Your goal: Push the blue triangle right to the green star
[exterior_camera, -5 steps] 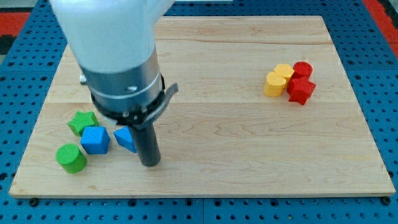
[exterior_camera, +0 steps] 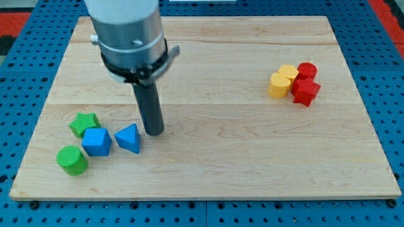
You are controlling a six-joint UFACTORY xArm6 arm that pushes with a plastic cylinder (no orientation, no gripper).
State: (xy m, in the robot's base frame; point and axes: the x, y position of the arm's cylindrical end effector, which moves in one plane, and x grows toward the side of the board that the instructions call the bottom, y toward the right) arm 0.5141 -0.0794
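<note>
The blue triangle [exterior_camera: 129, 138] lies at the lower left of the wooden board [exterior_camera: 208, 107]. The green star [exterior_camera: 84, 123] sits to its upper left, with a blue block [exterior_camera: 96, 141] between them. My tip [exterior_camera: 153, 132] rests on the board just right of and slightly above the blue triangle, a small gap apart from it.
A green cylinder [exterior_camera: 72, 159] lies below the green star. At the view's right sit two yellow blocks [exterior_camera: 282, 81] touching a red cylinder [exterior_camera: 307, 70] and a red star [exterior_camera: 305, 91].
My tip has moved up the view, from beside the triangle's lower right to its upper right. The arm body has moved with it. The blocks have not moved.
</note>
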